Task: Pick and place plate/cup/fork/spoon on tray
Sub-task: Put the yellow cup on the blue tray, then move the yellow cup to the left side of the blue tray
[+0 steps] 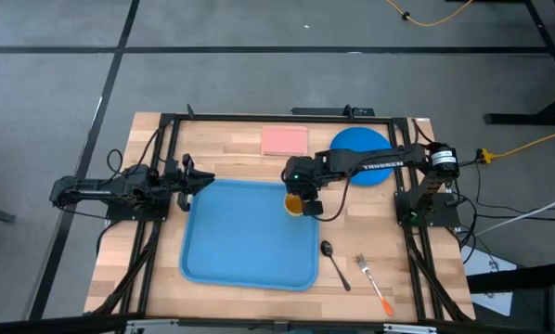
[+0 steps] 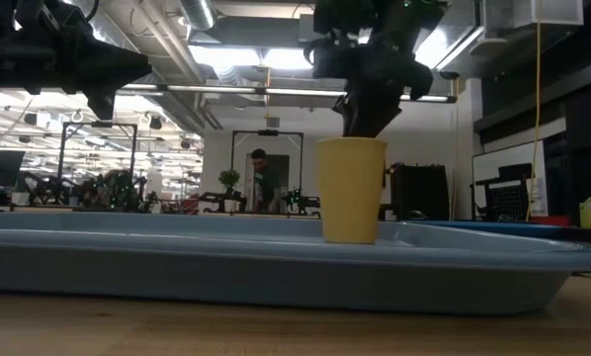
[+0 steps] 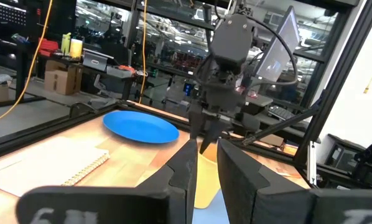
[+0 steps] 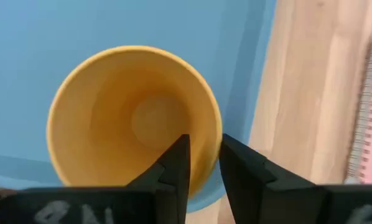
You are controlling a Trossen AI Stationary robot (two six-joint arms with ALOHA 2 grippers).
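The yellow-orange cup (image 1: 294, 204) stands upright on the light-blue tray (image 1: 250, 237), near its far right corner; the low view shows the cup's base (image 2: 351, 235) on the tray floor. My right gripper (image 1: 300, 199) reaches down onto the cup's rim and is part open there. My left gripper (image 1: 207, 178) waits by the tray's far left corner, fingers nearly together and empty. The blue plate (image 1: 356, 139) lies on the table at the far right, partly under my right arm. The dark spoon (image 1: 333, 260) and the orange-handled fork (image 1: 372, 278) lie on the table to the right of the tray. My right gripper straddles the cup's wall at its rim (image 4: 212, 146), one finger inside the cup and one outside. The fingers come from above, pointing down. The cup stands upright with its base on the tray floor.
A pink spiral pad (image 1: 284, 140) lies at the table's far edge, left of the plate. The black frame rails (image 1: 259, 118) run around the table. Bare wood lies to the right of the tray, around the spoon and fork.
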